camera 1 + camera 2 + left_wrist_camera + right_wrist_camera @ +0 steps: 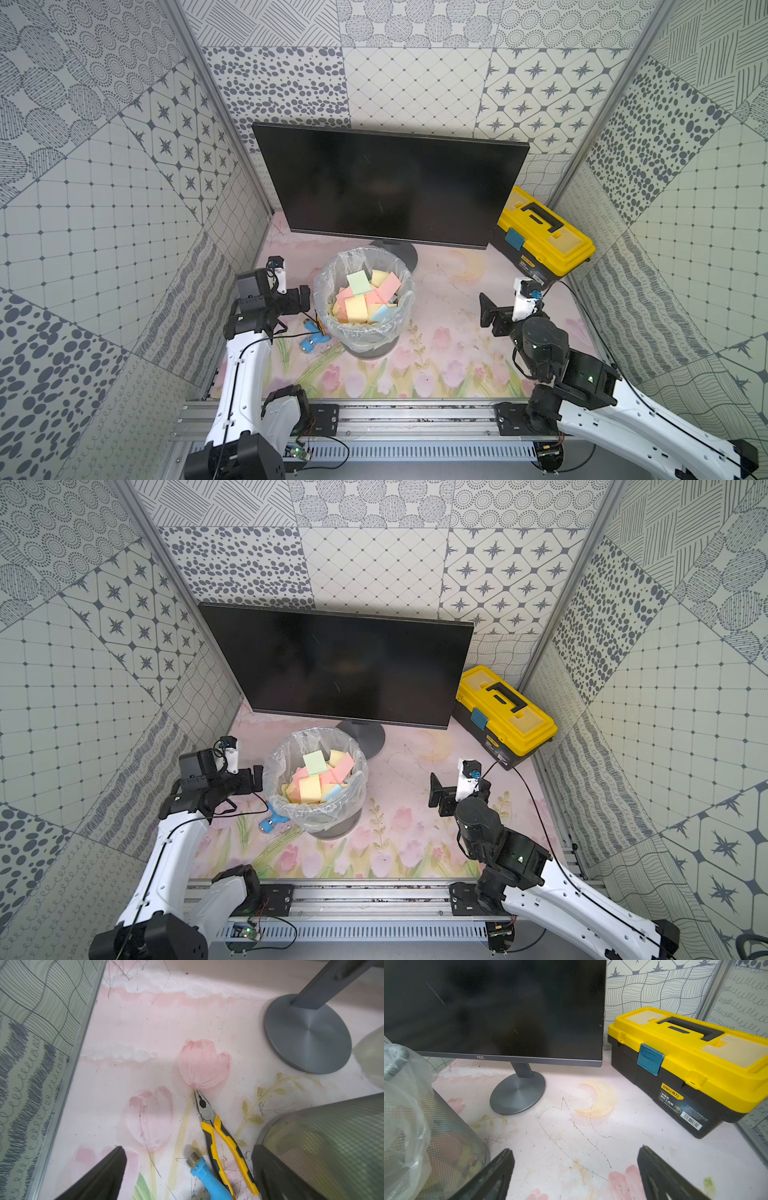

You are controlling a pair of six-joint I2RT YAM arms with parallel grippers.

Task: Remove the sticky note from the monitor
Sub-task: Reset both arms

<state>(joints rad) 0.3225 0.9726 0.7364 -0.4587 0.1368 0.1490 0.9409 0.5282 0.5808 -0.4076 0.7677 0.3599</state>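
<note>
Yellow pliers [207, 1113] beside blue fitting [207, 1180] — monitor foot [307, 1032], mesh bin [322, 1147] nearby

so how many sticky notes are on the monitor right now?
0. The monitor shows a bare screen in both top views and the right wrist view. The coloured notes lie in the bin in front of it. Its back is hidden.

monitor foot [409, 254] — half behind bin [361, 337] | blue fitting [207, 1180] — cut off at edge
</note>
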